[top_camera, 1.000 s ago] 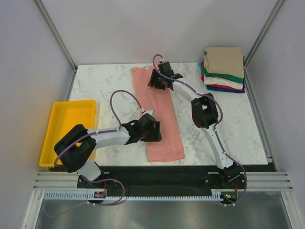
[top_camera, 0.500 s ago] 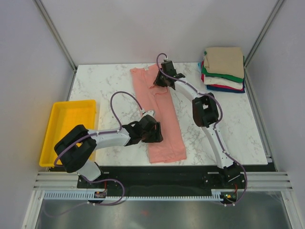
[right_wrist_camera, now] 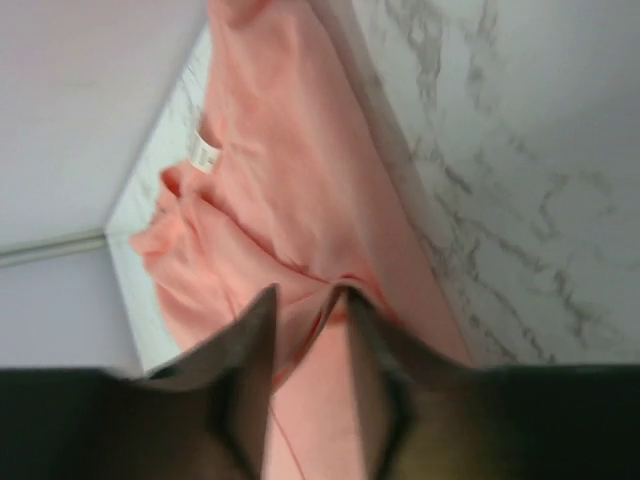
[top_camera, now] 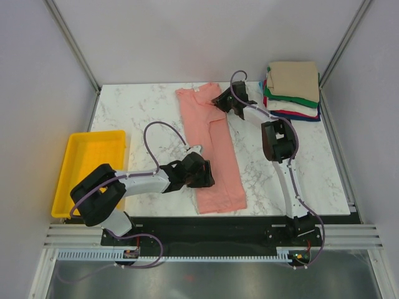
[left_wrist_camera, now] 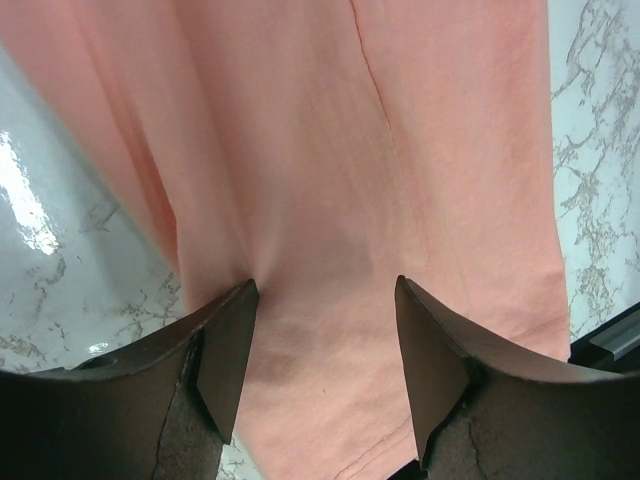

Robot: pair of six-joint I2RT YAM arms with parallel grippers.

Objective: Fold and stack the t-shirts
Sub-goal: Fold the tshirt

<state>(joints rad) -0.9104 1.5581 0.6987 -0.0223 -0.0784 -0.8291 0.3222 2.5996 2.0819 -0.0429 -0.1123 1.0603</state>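
Note:
A salmon-pink t-shirt [top_camera: 212, 149] lies folded into a long strip, running from the table's far middle to its near edge. My right gripper [top_camera: 219, 103] is at the strip's far right edge, part open and letting go of the cloth. In the right wrist view the fold [right_wrist_camera: 345, 285] bunches between the fingers of that gripper [right_wrist_camera: 308, 300]. My left gripper [top_camera: 202, 174] stands open over the strip's near part, its fingertips [left_wrist_camera: 235, 330] down on the pink cloth [left_wrist_camera: 400, 150] with flat cloth between them. Several folded t-shirts [top_camera: 292, 90] are stacked at the far right corner, a tan one on top.
A yellow plastic tray [top_camera: 87, 171] sits at the table's left edge. The stack stands close to the right arm's reach, just right of its wrist. Grey walls close in the marble table [top_camera: 137, 112] on three sides. A white neck label [right_wrist_camera: 205, 157] shows at the shirt's collar.
My right gripper has shut on the shirt's far part and moved right, shifting the top of the strip toward the stack, and is now opening. The left gripper has stayed almost in place.

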